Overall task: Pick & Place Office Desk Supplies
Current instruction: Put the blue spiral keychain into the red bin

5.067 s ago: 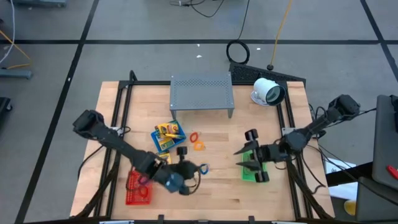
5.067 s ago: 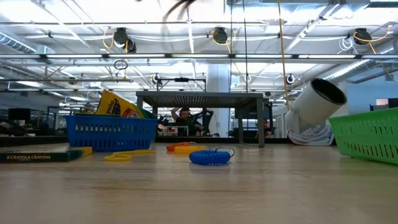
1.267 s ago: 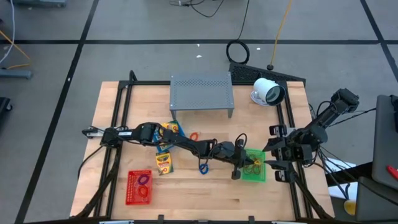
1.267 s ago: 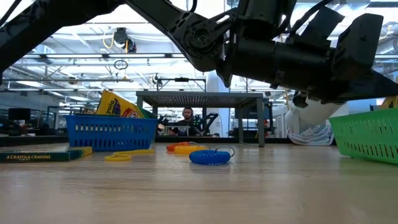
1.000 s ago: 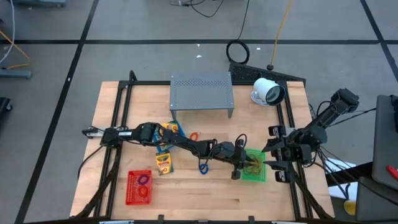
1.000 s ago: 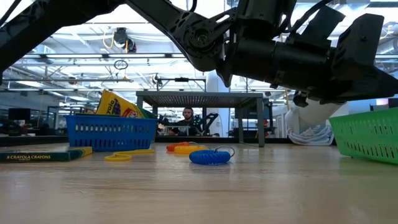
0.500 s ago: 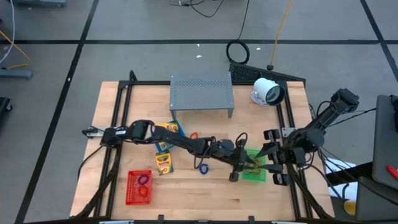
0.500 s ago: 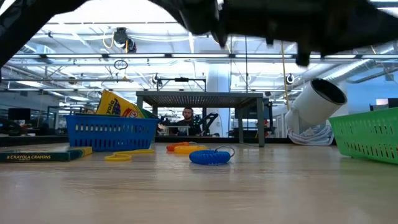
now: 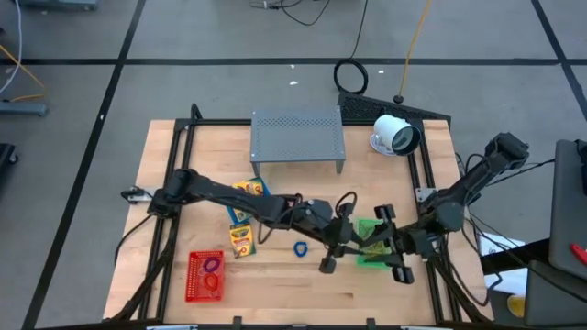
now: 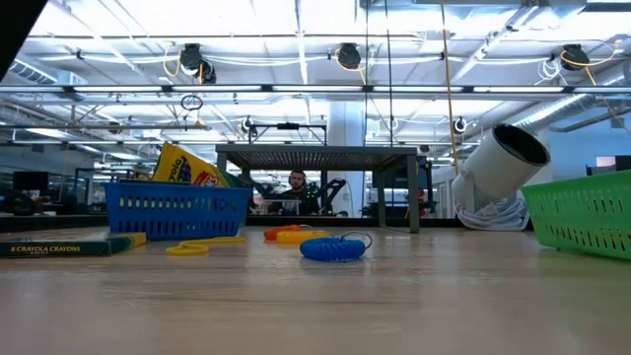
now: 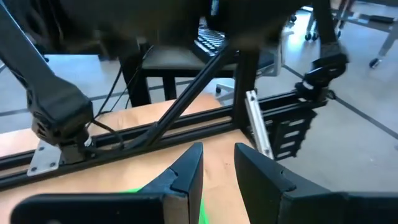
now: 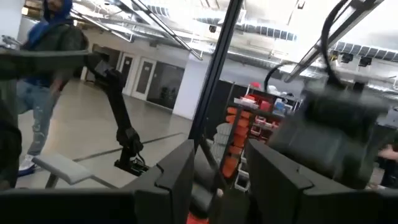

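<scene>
Grippers: left gripper [image 9: 327, 261] narrow-gapped, empty, just left of green basket [image 9: 371, 256]; right gripper [image 9: 393, 246] parted, empty, over it. Risk: arms colliding, nudging basket.

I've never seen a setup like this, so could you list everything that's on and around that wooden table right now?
Grey perforated metal stand: one, grey, far middle of the table.
White round camera-like device: one, white, far right corner.
Blue plastic basket: one, blue, left of centre, yellow crayon pack inside.
Second yellow crayon pack: one, flat on the table near the blue basket.
Red plastic basket: one, near left corner, one purple and one red loop inside.
Green plastic basket: one, near right.
Blue rubber-band loop: one, table centre.
Orange rubber-band loop: one, beyond the blue loop.
Left gripper: beside the green basket, fingers slightly apart, empty.
Right gripper: at the green basket's right side, fingers apart.
</scene>
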`<act>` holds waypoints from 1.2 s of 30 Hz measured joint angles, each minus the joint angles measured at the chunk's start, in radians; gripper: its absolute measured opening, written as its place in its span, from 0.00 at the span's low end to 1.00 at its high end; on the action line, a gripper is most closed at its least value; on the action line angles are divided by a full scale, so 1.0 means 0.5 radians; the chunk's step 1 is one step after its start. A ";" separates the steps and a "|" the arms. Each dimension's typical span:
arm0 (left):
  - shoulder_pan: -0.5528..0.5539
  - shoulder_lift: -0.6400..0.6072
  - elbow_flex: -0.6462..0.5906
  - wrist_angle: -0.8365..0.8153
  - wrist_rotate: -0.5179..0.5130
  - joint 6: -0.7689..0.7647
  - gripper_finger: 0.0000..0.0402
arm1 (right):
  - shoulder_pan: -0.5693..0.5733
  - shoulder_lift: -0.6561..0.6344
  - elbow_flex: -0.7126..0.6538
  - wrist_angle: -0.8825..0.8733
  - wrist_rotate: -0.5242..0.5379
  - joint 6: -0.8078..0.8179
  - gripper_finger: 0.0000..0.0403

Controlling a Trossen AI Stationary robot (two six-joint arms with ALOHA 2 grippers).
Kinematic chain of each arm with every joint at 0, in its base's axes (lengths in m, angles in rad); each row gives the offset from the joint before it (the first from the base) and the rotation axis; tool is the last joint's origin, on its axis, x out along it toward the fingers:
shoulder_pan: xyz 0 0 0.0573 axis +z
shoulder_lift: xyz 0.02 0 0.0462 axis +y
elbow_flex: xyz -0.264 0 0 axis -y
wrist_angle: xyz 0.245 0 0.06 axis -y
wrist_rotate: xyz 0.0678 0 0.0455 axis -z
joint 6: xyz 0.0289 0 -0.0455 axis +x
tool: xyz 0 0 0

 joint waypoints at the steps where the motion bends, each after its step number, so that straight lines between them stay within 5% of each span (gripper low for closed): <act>1: -0.006 -0.039 0.000 -0.050 -0.002 0.000 0.25 | 0.000 0.022 0.000 0.026 0.000 0.000 0.33; 13: -0.116 -0.463 -0.001 -0.553 0.159 0.151 0.25 | 0.069 0.074 0.000 0.182 -0.002 -0.014 0.33; 22: -0.173 -0.714 -0.068 -0.817 0.065 0.245 0.25 | 0.069 0.075 -0.001 0.204 -0.002 -0.004 0.33; 36: -0.173 -1.622 -1.621 0.446 -0.215 -0.037 0.25 | 0.069 0.075 -0.002 0.205 0.000 0.007 0.33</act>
